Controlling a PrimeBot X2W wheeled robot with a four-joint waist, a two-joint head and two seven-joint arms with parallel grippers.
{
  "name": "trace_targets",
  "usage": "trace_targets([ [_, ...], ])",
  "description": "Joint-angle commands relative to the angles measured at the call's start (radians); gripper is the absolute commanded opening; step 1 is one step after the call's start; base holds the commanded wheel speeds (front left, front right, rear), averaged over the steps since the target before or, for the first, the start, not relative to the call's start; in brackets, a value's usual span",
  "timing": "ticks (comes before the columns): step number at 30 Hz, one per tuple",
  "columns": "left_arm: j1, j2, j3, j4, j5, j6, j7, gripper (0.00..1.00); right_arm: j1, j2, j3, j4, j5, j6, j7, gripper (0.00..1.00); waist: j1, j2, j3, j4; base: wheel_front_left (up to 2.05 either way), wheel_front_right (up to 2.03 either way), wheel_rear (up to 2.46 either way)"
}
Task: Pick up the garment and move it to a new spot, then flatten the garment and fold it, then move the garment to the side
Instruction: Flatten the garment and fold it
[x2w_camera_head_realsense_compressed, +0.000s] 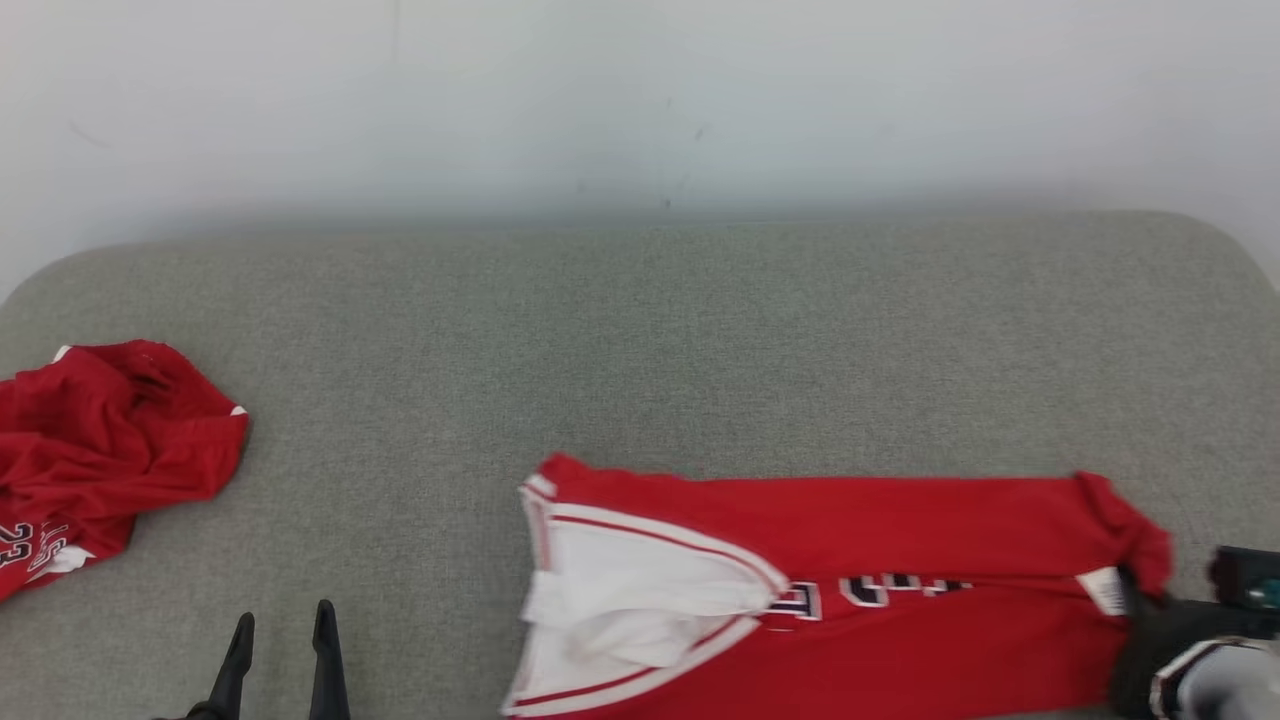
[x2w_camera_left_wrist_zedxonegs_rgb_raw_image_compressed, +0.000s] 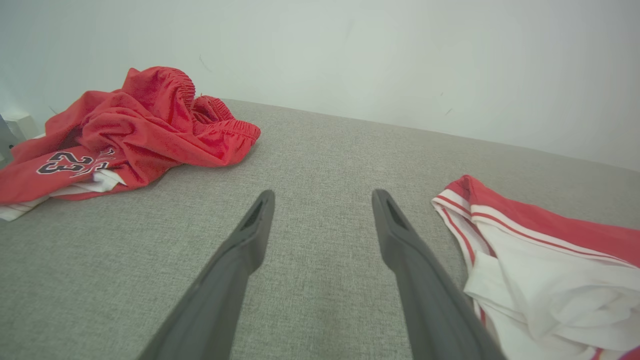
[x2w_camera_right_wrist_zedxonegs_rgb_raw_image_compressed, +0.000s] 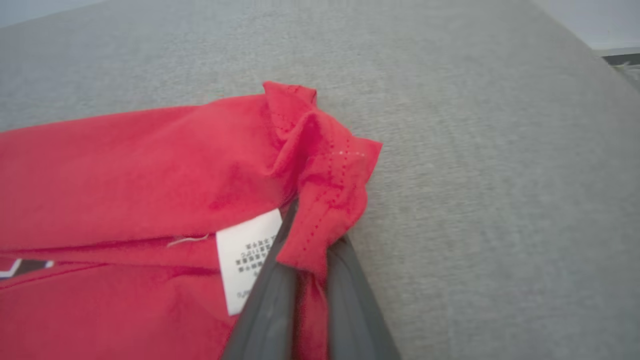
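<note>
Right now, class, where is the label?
Right wrist view: the label sits on the jersey, just left of the right gripper, which pinches the jersey's corner.

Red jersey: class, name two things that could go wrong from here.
The right pincer pinches only a small bunched corner of the jersey, so the cloth might slip free when pulled. The left pincer is open and apart from it, so a one-sided pull could undo the fold.
</note>
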Motion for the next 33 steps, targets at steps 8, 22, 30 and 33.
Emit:
trace_targets([
  [8,0.027,-0.001,0.018,0.000,-0.015,0.004,-0.003,1.00,-0.006,-0.058,-0.012,-0.050,0.026,-0.003,-0.026,0.00,0.0000,0.0000,-0.011,-0.037,0.00,0.00,0.00],
  [22,0.020,-0.001,0.028,0.004,-0.018,0.010,-0.003,1.00,0.099,0.039,0.014,-0.504,0.263,-0.003,0.123,0.00,0.0000,0.0000,-0.014,-0.047,0.00,0.00,0.00],
  [30,0.010,-0.001,0.015,0.013,-0.020,0.010,-0.003,1.00,0.136,0.156,0.069,-0.731,0.327,-0.003,0.221,0.00,0.0000,0.0000,-0.013,-0.012,0.00,0.00,0.00],
  [33,0.004,-0.001,0.005,0.016,-0.020,0.010,-0.003,1.00,0.124,0.208,0.100,-0.753,0.322,-0.003,0.244,0.00,0.0000,0.0000,-0.009,0.002,0.00,0.00,0.00],
])
